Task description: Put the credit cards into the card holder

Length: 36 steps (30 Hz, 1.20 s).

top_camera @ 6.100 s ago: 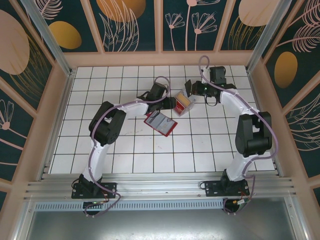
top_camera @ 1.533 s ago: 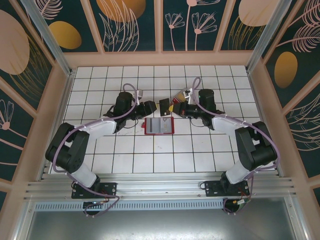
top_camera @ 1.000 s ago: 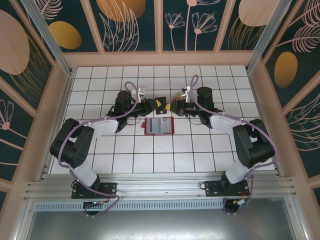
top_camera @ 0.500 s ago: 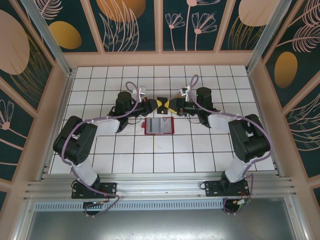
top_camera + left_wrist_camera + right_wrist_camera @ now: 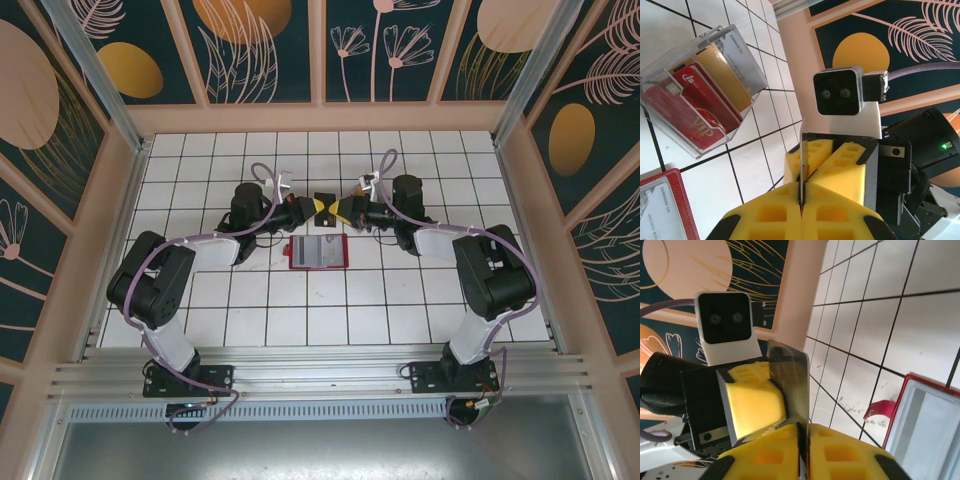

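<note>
There are two grippers, the left gripper (image 5: 312, 207) and the right gripper (image 5: 337, 209), each with two yellow foam pads (image 5: 770, 215). Between them they pinch one dark credit card (image 5: 323, 204). One red card holder (image 5: 292, 254) lies on the tiled tabletop (image 5: 250, 310), with one grey card (image 5: 318, 252) in its window. One clear plastic box (image 5: 695, 150) holds four cards: two red cards (image 5: 670, 107), one gold card (image 5: 725, 75) and one silver card (image 5: 742, 57).

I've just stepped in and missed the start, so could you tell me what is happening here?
The left hand and the right hand meet above the table, each pinching the same credit card on edge, as in a handover. The card holder lies open on the table close by, and a clear box holding more cards stands near it.
</note>
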Motion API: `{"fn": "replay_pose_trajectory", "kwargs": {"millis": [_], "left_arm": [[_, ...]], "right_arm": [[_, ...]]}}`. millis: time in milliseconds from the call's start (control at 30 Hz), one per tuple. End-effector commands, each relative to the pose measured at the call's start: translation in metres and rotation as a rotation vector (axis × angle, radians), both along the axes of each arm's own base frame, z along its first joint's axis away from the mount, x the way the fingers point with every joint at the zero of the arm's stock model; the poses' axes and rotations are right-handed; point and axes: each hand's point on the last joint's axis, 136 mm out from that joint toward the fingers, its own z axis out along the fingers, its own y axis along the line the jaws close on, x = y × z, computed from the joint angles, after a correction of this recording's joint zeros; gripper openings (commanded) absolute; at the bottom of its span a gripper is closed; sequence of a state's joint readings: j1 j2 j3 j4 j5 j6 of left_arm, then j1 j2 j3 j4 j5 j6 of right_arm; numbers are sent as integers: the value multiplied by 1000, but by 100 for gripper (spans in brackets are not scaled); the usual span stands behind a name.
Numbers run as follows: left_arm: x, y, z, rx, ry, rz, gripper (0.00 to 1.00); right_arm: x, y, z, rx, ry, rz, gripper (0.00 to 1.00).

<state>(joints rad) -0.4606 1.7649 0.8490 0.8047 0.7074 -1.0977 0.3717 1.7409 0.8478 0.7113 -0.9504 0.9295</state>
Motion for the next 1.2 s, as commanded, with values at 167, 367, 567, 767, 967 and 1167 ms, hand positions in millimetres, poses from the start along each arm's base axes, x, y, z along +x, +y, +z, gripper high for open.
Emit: {"fn": "replay_pose_trajectory", "kwargs": {"millis": [167,367,567,767,967,1167], "left_arm": [[2,19,-42,221,60,73,36],[-11,75,-96,606,120,196,39],[-28,96,-131,722,180,205,35],[-33,99,-153,751,211,191,27],[-36,95,-169,739,243,164,19],[-37,91,-173,723,248,151,11]], "right_arm": [[-5,-6,-7,-58,-38,8,0],[-18,-5,-64,-295,-4,10,0],[-22,3,-95,-368,21,19,0],[-18,-2,-118,-435,81,-4,0],[-21,-2,-124,-434,112,1,0],[-22,5,-115,-366,126,26,0]]}}
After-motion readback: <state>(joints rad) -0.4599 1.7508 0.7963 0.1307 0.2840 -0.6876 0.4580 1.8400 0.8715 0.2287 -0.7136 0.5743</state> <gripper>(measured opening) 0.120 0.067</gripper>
